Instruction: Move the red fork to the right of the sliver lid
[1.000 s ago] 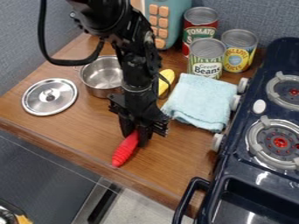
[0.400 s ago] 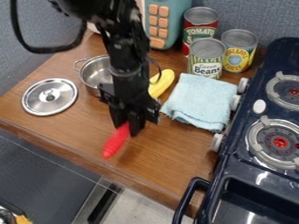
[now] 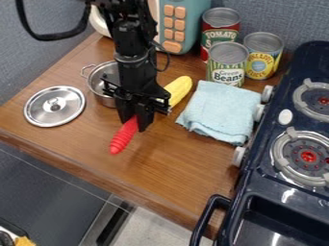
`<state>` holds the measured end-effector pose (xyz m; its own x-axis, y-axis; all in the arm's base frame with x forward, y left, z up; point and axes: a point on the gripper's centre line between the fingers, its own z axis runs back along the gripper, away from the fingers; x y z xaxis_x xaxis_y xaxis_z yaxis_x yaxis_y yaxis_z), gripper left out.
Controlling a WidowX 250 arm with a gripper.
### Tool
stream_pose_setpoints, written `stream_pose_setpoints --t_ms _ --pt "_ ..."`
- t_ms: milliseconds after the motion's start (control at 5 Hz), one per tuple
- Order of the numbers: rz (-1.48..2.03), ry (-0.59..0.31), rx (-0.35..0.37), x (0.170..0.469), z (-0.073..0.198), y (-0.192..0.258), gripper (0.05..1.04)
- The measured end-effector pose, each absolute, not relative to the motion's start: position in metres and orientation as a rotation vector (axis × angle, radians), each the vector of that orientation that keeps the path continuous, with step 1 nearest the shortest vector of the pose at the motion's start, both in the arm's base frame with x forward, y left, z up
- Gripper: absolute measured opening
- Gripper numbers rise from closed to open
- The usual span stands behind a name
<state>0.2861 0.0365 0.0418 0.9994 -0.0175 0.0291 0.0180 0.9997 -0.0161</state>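
Silver lid (image 3: 55,106) flat on table (image 3: 186,163), well left of gripper (image 3: 135,117). Metal pot (image 3: 105,99) just behind gripper, leftward. Red fork (image 3: 123,136) in gripper's grasp, fingers closed round it, red end slanting down-left toward near edge; tines hidden, likely behind fingers. Step in hand, as judged: carrying fork to spot right of lid. Next: ease leftward into gap beside lid, clear pot, lower, then release.
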Motion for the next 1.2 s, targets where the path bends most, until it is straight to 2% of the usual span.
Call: stream_pose_setpoints --t_ms 600,1200 --pt "0.068 0.063 0.004 0.277 0.02 0.06 0.339" --pt "0.075 0.081 0.004 0.276 0.014 0.059 0.339"
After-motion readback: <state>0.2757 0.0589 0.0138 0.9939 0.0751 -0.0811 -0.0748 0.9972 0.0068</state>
